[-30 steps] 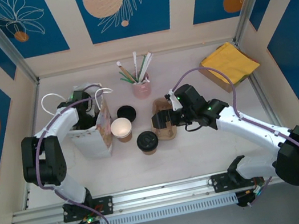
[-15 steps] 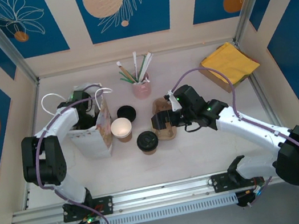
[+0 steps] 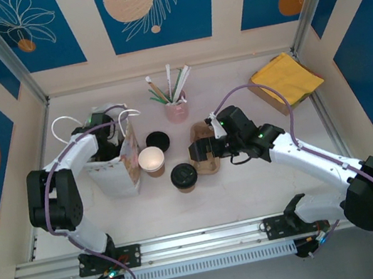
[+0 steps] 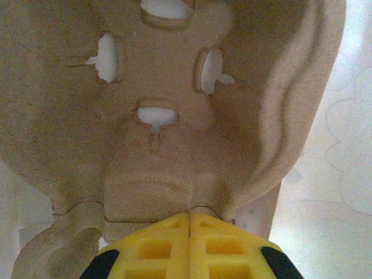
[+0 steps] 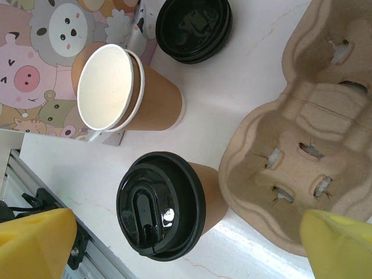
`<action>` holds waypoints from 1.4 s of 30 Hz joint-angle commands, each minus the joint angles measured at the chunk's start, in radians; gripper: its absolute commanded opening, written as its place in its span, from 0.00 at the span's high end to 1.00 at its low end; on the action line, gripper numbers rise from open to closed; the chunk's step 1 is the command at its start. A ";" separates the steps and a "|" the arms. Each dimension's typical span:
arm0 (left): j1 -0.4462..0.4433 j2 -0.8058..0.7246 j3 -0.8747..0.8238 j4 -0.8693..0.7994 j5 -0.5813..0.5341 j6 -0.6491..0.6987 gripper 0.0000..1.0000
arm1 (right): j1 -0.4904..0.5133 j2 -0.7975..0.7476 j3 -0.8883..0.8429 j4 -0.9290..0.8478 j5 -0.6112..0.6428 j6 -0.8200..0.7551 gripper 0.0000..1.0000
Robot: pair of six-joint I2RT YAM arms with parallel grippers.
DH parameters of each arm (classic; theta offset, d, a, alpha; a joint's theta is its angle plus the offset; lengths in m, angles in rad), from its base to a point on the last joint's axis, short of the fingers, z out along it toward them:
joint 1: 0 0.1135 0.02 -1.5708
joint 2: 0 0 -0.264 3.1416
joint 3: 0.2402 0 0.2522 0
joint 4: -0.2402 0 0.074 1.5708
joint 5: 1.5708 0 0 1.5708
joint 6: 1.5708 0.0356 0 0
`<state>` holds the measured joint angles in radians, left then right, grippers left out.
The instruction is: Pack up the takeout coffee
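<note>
Two cups sit in front of me on the desk (image 3: 252, 185), and the one I care about is the takeout coffee (image 3: 184, 177) (image 5: 163, 203): brown paper, black lid on, upright near the middle. The open cup (image 3: 151, 160) (image 5: 107, 87) stands just behind and left of it, showing its pale inside. The loose lid (image 3: 157, 142) (image 5: 195, 26) lies a little farther back.

My right claw (image 3: 202, 152) (image 5: 186, 238) is spread as wide as it goes and has hold of nothing. From above it hangs over the cup carrier (image 3: 208, 153) (image 5: 290, 145), which lies on the desk just right of the coffee. On the right wrist camera the coffee sits between the two yellow fingers (image 5: 35, 244), touching neither, with the carrier close against its side.

My left arm (image 3: 77, 151) reaches down into the paper bag (image 3: 116, 170) (image 5: 35, 52), which stands at the left and is printed with cartoon animals. On the left wrist camera the left claw (image 4: 189, 232) is closed, pads pressed together. Its tip is right at the edge of a pulp tray (image 4: 174, 116) seen close up, with pale bag wall around it. I cannot tell whether the pads pinch that edge or only touch it.

At the back a pink cup (image 3: 176, 109) holds straws and sticks, and a yellow cloth (image 3: 285, 77) lies at the far right.
</note>
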<state>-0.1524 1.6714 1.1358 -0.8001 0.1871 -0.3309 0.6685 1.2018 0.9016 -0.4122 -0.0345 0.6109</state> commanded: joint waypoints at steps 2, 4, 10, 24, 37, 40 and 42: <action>0.012 0.054 -0.025 -0.001 -0.048 0.020 1.00 | 0.006 0.007 0.030 -0.011 0.002 0.003 0.01; 0.012 0.056 -0.024 -0.001 -0.048 0.021 1.00 | 0.008 0.006 0.030 -0.011 0.001 0.003 0.01; 0.011 0.057 -0.024 0.001 -0.048 0.022 1.00 | 0.007 0.008 0.031 -0.010 0.000 0.004 0.01; 0.012 0.074 -0.019 0.007 -0.052 0.021 1.00 | 0.007 0.011 0.042 -0.017 -0.002 -0.002 0.01; 0.012 0.081 -0.006 -0.002 -0.052 0.025 1.00 | 0.008 0.021 0.046 -0.016 -0.001 -0.001 0.01; 0.013 0.074 -0.004 -0.008 -0.053 0.025 1.00 | 0.008 0.021 0.045 -0.016 -0.001 -0.002 0.01; 0.011 0.068 -0.002 -0.013 -0.057 0.026 1.00 | 0.008 0.021 0.045 -0.016 -0.001 0.000 0.01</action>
<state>-0.1524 1.6974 1.1488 -0.8017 0.1940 -0.3305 0.6685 1.2167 0.9146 -0.4129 -0.0338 0.6109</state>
